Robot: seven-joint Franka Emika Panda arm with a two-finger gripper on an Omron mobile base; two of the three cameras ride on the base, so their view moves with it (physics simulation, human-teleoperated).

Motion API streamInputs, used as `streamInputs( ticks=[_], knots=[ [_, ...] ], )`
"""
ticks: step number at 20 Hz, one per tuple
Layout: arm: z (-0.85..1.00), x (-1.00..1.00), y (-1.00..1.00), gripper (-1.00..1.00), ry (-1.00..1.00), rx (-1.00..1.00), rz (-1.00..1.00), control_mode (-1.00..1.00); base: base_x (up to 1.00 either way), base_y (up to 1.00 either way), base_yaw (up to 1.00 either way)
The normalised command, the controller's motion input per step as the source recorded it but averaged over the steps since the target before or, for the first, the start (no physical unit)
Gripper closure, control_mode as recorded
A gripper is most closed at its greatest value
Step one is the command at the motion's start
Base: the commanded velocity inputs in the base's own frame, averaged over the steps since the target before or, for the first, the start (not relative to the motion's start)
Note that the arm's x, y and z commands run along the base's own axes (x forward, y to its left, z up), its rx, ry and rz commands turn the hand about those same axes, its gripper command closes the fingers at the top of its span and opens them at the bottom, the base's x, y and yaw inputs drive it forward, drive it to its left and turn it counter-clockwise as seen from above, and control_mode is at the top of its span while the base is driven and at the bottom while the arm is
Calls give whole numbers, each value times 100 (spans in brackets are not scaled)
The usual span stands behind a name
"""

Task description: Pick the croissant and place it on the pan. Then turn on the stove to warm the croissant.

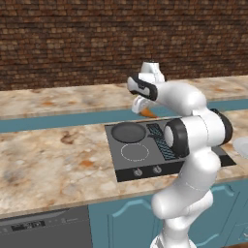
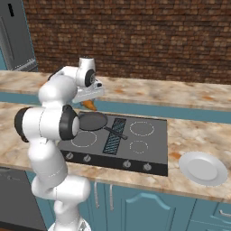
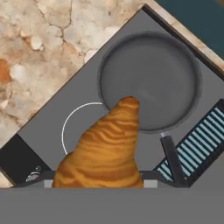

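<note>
Left base view: hand [image 1: 144, 109] carries croissant [image 1: 148, 113] in the air above the stove [image 1: 164, 150], near pan [image 1: 129, 132]. Right base view: croissant [image 2: 90, 105] just above pan [image 2: 93, 121] rim. Hand view: hand clamped on croissant [image 3: 105, 151], pan [image 3: 149, 83] ahead. Carry step; next centre it over pan, lower, release
</note>
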Motion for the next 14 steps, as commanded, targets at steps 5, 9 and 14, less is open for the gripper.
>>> streamInputs(
  ticks=[5, 9, 14],
  knots=[
    [-41, 40, 14, 100, 10, 0, 0, -100, 0, 0, 0],
    [-48, 26, 10, 100, 7, 0, 0, -100, 0, 0, 0],
    [-47, 14, 7, 100, 1, -2, -1, -100, 0, 0, 0]
  ],
)
